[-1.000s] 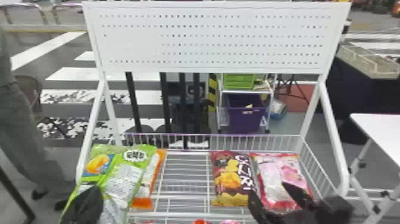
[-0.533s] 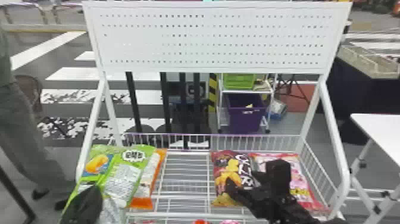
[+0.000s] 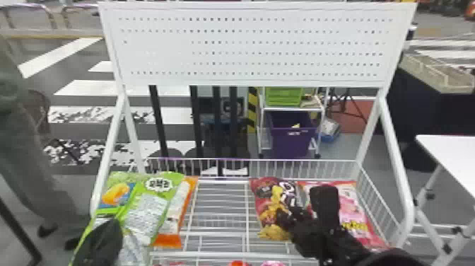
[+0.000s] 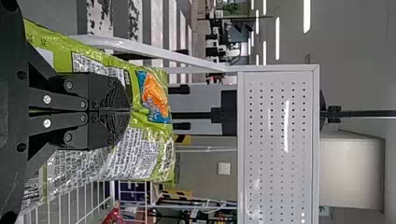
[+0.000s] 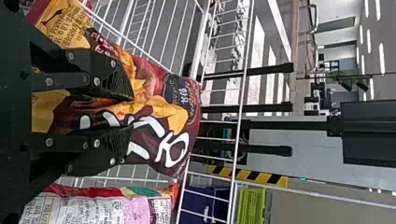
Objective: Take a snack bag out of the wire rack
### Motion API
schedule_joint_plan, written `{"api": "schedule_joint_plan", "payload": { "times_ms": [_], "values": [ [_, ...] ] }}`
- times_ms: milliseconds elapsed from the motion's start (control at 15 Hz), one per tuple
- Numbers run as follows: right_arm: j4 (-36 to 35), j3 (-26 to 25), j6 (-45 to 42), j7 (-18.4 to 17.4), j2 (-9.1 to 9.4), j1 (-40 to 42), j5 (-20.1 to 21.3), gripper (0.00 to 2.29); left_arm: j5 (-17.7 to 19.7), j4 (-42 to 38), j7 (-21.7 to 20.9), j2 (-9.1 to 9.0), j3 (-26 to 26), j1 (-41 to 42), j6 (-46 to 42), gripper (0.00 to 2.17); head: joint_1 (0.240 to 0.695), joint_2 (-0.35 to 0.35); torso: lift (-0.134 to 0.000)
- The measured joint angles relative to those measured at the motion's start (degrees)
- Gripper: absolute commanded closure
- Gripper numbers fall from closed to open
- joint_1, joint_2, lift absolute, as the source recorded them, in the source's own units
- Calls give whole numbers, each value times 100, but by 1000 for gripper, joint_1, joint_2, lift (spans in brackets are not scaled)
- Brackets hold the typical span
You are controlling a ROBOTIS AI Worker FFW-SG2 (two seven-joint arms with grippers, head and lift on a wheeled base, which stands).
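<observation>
Black right gripper (image 3: 302,204), jaws parted, is over a maroon snack bag (image 3: 268,198)

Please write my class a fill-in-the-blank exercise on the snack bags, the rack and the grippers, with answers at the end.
The left gripper is at the ____ snack bag.
The right gripper has its fingers ____, not shut.
In the head view, the pink bag lies to the ____ of the dark red bag.
The white board above the wire rack is dotted with small ____.

Missing words: green; open; right; holes.
</observation>
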Motion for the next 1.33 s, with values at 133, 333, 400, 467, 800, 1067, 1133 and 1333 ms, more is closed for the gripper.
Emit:
{"api": "schedule_joint_plan", "payload": {
  "times_ms": [133, 333, 400, 467, 800, 1067, 1133, 1333],
  "values": [
    [-152, 8, 5, -65, 0, 34, -9, 2219, 3, 1, 3, 9, 0, -1, 4, 1787, 499, 0, 0],
    [-644, 9, -4, -205, -30, 250, -63, 2219, 1, 1, 10, 5, -3, 6, 0, 1787, 499, 0, 0],
    [-924, -1, -19, -220, -65, 389, -87, 2219, 0, 1, 10, 4, -8, 8, -1, 1787, 499, 0, 0],
    [-1207, -39, -39, -237, -108, 550, -96, 2219, 0, 1, 10, 3, -13, 8, -2, 1787, 499, 0, 0],
    [-2922, -743, -541, -296, -243, 2079, 170, 2219, -9, 1, 10, 3, -44, 1, -3, 1787, 499, 0, 0],
    [-3627, -1397, -1972, -280, -123, 3563, 341, 2219, -9, 1, 10, 4, -84, -18, -3, 1787, 499, 0, 0],
    [-3757, -1548, -2315, -253, -51, 3903, 358, 2219, -9, 1, 10, 3, -86, -19, -3, 1787, 499, 0, 0],
    [-4126, -1880, -2986, -184, 169, 4753, 504, 2219, -12, -9, 10, -7, -92, -7, -3, 1787, 499, 0, 0]
  ]
}}
